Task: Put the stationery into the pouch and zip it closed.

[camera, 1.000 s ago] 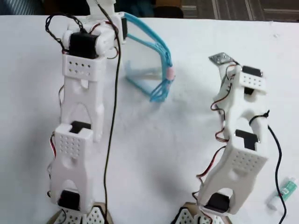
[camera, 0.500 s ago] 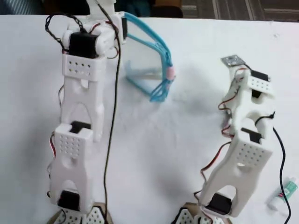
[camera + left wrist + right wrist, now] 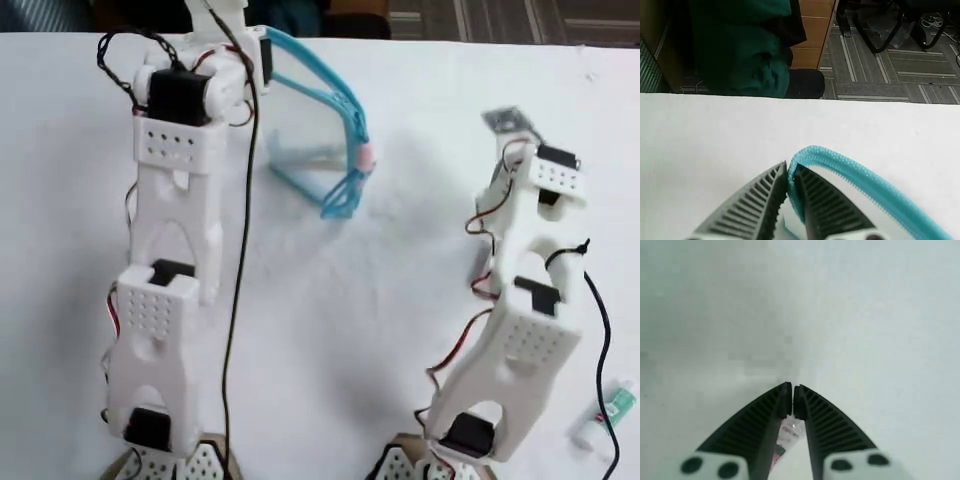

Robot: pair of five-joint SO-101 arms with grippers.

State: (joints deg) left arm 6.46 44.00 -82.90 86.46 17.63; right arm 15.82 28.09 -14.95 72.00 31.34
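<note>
Clear pouch point(image 3: 345, 105), blue zipper trim, pink pull point(image 3: 365, 155).
Left gripper point(image 3: 790, 167) clamps its rim; right gripper point(image 3: 792, 387) pinches small white-red item point(image 3: 789, 432).

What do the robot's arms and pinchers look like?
The left arm and right arm are chunky white plastic with panels of little holes, black motor blocks and thin red and black wires. A long black cable runs down the left one. The left gripper and right gripper have dark grey, ribbed, pointed fingers.

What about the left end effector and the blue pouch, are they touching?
Touching. The left wrist view shows the left end effector pinching the blue edge of the pouch.
</note>
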